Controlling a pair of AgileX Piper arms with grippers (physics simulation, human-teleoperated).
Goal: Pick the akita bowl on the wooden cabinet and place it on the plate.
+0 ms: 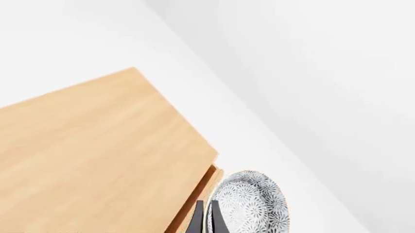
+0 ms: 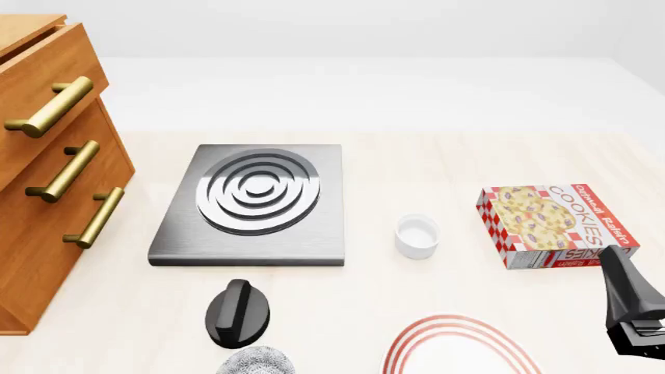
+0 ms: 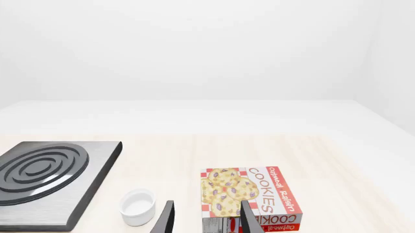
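The left gripper [image 1: 205, 218] pinches the black-and-white patterned akita bowl [image 1: 254, 204] beside the orange-brown wooden cabinet [image 1: 91, 155]; the right gripper [image 3: 206, 218] stands spread.

A pale wooden table [image 2: 488, 156] meets plain white walls [image 3: 194, 48] under even light.

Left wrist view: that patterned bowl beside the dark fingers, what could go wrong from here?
1. The akita bowl seems pinched only at its rim by the left gripper, so it might tilt or slip out.
2. The bowl hangs close to the edge of the wooden cabinet and could clip it when moved.
3. The right gripper sits beside the cookie box, so the two might collide there.
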